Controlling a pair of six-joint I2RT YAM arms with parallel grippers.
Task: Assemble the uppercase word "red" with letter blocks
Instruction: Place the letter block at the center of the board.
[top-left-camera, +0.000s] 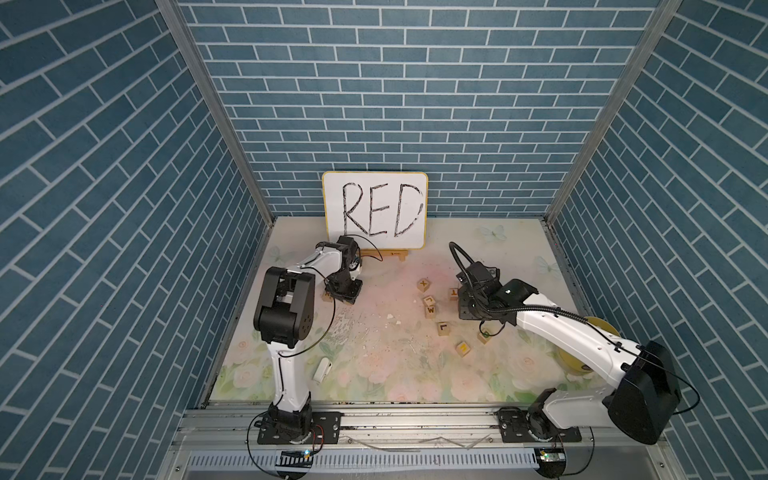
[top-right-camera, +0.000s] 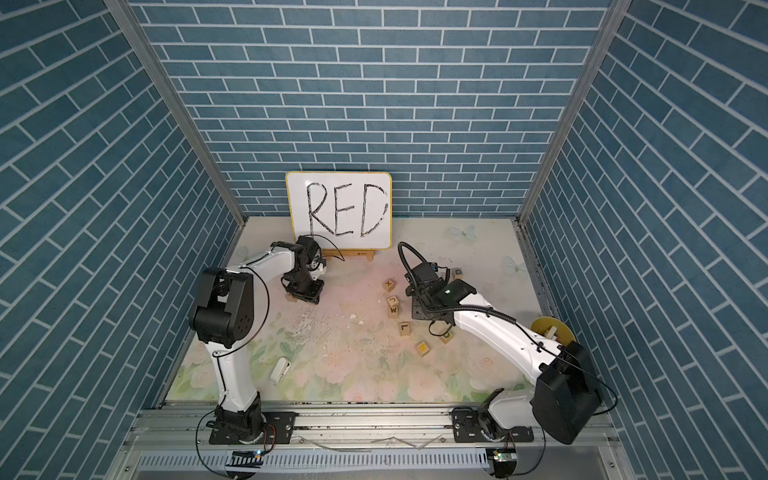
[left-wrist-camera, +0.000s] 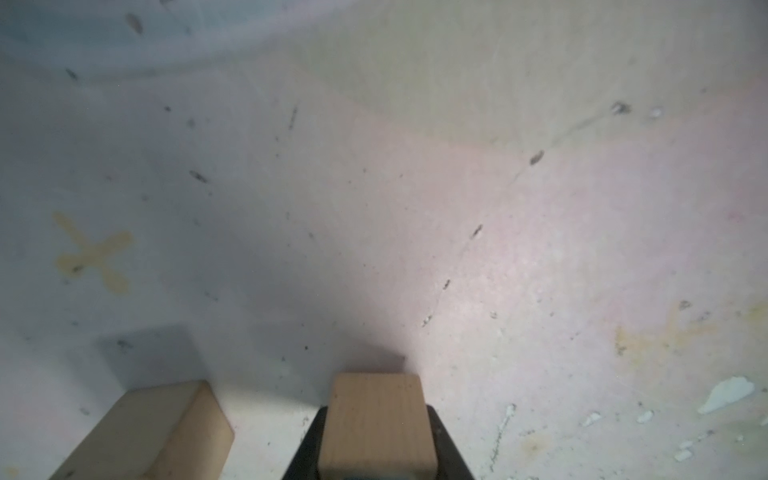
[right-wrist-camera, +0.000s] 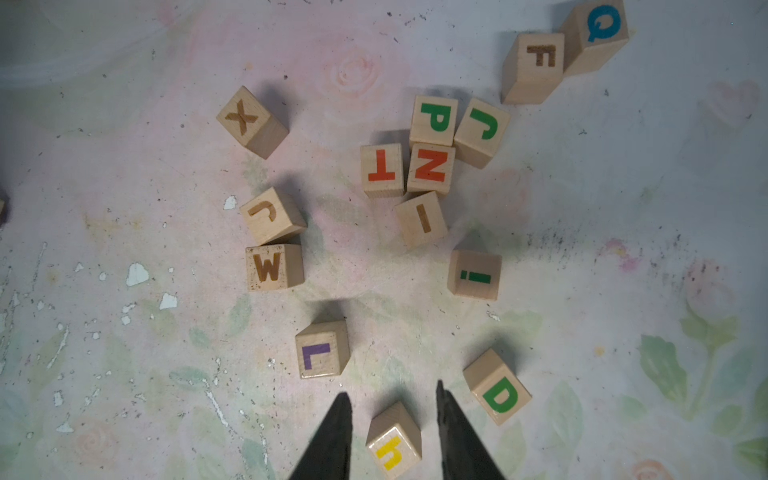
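The left gripper (top-left-camera: 345, 297) is clamped on a small light-wood cube (left-wrist-camera: 376, 399), held low over the floral-printed tabletop (left-wrist-camera: 457, 208) on the left side. A second light-wood cube (left-wrist-camera: 158, 432) lies just beside it, not touching. Neither shows a letter in the wrist view, so which is R and which is E cannot be told. One risk is a cube ending up with the wrong face up or in the wrong order. The gap between the two is narrow, so a jaw opening there could shove the neighbour out of line.

Further right, the right gripper (right-wrist-camera: 392, 390) hangs above the scattered blocks with its jaws apart and nothing between them. The light-wood cube with a green D (right-wrist-camera: 498, 386), probably the one needed next, lies on the table just off to one side of the jaws. The jaws line up with the light-wood cube with a yellow letter (right-wrist-camera: 395, 442) instead, so a straight descent would likely take the wrong block. The D cube also sits diagonal to the jaws and near the yellow one. Closing on its corners could spin it, or a finger could knock the yellow cube.
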